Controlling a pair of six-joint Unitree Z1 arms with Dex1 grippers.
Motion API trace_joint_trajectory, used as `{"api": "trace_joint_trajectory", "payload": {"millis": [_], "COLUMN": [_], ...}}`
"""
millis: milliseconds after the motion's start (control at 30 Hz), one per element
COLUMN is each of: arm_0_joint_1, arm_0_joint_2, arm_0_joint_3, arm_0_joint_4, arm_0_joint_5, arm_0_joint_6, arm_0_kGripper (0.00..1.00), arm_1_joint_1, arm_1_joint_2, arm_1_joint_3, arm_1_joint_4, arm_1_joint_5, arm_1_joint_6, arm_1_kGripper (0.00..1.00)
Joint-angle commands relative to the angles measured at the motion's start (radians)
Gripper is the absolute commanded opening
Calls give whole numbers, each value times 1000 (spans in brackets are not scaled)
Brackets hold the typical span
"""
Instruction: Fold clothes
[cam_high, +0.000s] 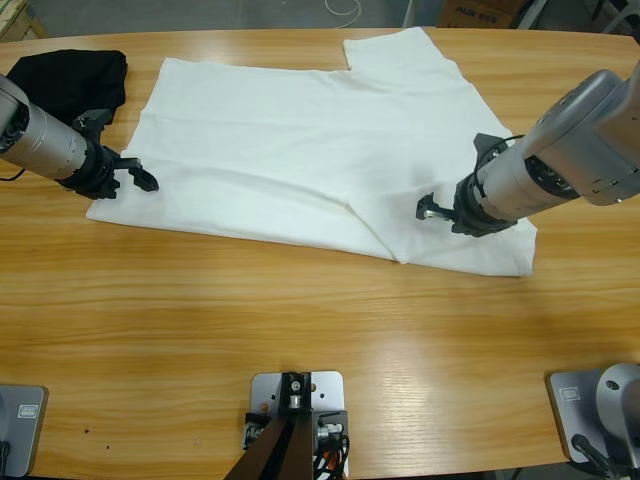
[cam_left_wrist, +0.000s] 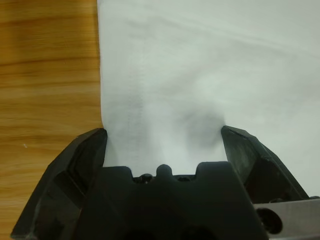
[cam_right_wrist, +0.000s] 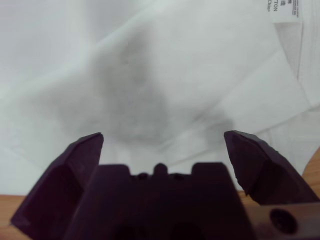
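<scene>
- On the counter, toward its far half: T-shirt spread mostly flat, one part reaching up to the far edge, one corner near the right arm's side lying closest to the camera.
- Across the shirt's right half: a diagonal fold line running to the near hem, with a layer lapped over it.
- At the far left corner: black garment, bunched, partly hidden behind the left arm and touching or just beside the shirt's left edge; cannot tell which.
- Left end effector: low at the shirt's left edge, jaws spread apart in the wrist view, white cloth between them and bare wood to one side; gripping nothing visible. Contact with the cloth hard to judge.
- Right end effector: over the shirt's right part, pointing toward the fold; jaws wide apart in the wrist view, holding nothing, with creased, shadowed cloth beneath.
- Top right of the right wrist view: a small label with print, cut off by the frame and only partly readable.
- Chest lettering and collar: not to be made out in any view.
- Both arms cut off by the side edges of the high view.
</scene>
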Motion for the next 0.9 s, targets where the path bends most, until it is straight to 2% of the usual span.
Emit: {"api": "trace_joint_trajectory", "payload": {"millis": [33,167,367,500,633,767,900], "arm_0_joint_1": [-6,-12,-88,-165,-181,-181,-181], "arm_0_joint_2": [24,-22,-53,-64,-106,-206,-265], "arm_0_joint_3": [61,147,194,221,243,230,150], "arm_0_joint_4": [86,99,104,105,114,178,337], "arm_0_joint_5": [-15,-41,-71,-71,-71,-63,-60], "arm_0_joint_6": [-9,-62,-137,-185,-218,-223,-221], "arm_0_kGripper": [876,873,872,872,872,876,876], "arm_1_joint_1": [12,43,66,95,140,181,194], "arm_1_joint_2": [25,45,32,13,-12,-55,-94], "arm_1_joint_3": [51,75,111,179,254,331,336], "arm_1_joint_4": [-17,-17,-21,-76,-110,-99,-33], "arm_1_joint_5": [43,46,54,69,86,137,199], "arm_1_joint_6": [34,57,76,117,190,257,265], "arm_1_kGripper": [982,982,982,982,982,982,982]}}
